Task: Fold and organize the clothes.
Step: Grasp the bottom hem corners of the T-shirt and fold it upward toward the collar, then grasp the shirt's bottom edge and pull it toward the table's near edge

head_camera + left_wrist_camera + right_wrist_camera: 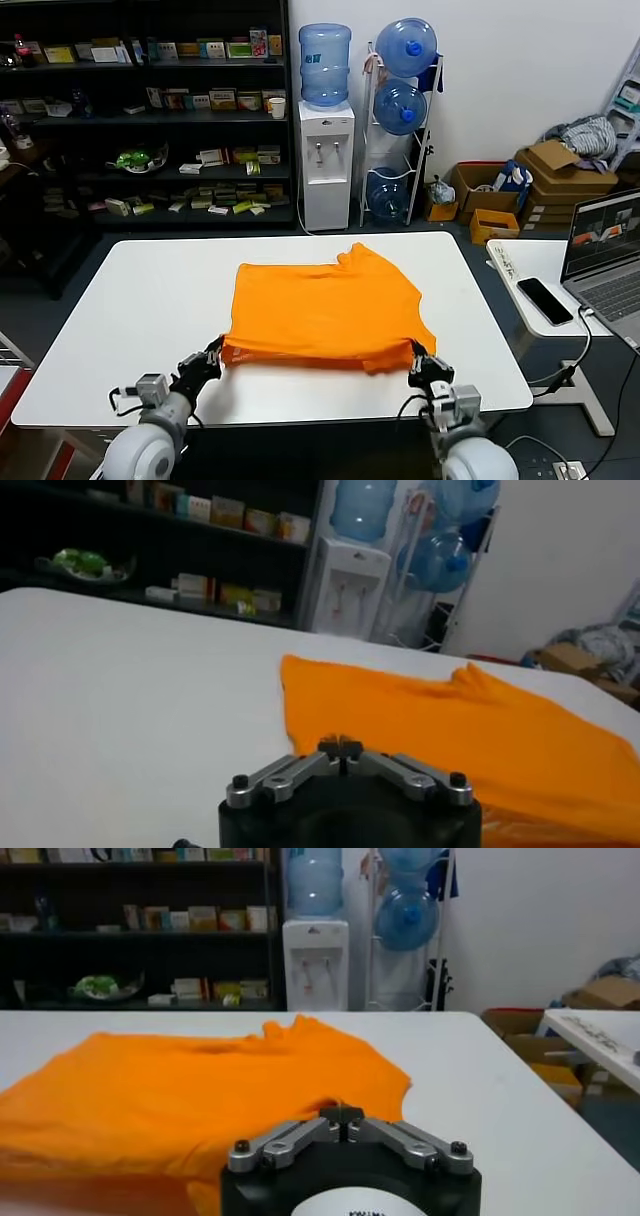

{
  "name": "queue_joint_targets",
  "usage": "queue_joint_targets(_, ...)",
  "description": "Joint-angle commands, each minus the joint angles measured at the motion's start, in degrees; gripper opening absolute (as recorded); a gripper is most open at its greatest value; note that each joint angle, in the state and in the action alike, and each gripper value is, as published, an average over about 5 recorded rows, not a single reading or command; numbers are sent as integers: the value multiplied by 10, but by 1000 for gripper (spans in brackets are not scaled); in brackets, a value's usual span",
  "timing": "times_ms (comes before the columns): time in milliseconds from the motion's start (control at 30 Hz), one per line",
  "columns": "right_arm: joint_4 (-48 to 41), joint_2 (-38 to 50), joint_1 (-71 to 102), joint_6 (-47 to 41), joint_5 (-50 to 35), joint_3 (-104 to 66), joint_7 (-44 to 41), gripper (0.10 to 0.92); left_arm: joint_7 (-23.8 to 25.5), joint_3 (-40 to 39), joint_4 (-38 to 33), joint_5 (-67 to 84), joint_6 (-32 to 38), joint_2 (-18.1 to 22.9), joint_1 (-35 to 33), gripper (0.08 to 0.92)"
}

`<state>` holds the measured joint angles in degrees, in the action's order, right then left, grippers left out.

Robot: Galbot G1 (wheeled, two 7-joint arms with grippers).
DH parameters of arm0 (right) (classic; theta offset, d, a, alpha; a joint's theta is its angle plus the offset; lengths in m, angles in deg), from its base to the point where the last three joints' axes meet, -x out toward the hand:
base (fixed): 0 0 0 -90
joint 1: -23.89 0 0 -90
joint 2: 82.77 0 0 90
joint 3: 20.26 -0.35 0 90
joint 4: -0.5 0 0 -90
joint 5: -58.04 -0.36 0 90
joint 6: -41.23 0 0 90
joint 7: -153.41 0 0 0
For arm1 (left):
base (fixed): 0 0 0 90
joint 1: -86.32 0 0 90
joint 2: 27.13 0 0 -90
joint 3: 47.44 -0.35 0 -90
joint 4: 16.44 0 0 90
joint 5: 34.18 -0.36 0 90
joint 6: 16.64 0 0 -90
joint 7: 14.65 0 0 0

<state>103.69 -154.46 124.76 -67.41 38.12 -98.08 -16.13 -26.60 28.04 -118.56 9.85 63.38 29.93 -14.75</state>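
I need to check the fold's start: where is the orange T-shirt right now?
In the head view the orange T-shirt lies mid-table on the white table, its near corners pinched by the left gripper and right gripper.

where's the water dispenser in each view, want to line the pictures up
Head view: the water dispenser stands beyond the table's far edge, behind the orange T-shirt.
Left wrist view: the dispenser is in the background, beyond the table and the shirt.
Right wrist view: it stands past the shirt, beside the dark shelves.
Shared landmark: the blue bottle on top of it.
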Motion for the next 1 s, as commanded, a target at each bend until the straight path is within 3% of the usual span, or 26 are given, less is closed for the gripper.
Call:
queue_joint_targets(33, -125, 3, -155, -14, -23, 50, 11, 124, 17, -67, 162, 6, 22, 18, 183, 92)
queue_joint_targets(267, -170, -6, -192, -27, -19, 76, -1, 133, 34, -78, 199, 5, 13, 23, 210, 92)
queue_joint_targets(400, -164, -10, -190, -29, -17, 75, -9, 215, 38, -70, 183, 3, 6, 18, 193, 123)
queue_joint_targets(767, -56, 40, -38, 25, 35, -5, -62, 535, 21, -8, 11, -57, -20, -18, -18, 434)
queue_joint_targets(867, -50, 53, 11, 35, 33, -33, -78, 622, 31, -2, 9, -71, -7, -3, -51, 521)
queue_joint_targets(1000, -58, 52, 37, 41, 29, -46, -88, 734, 48, 4, 57, -91, 19, 26, -43, 634)
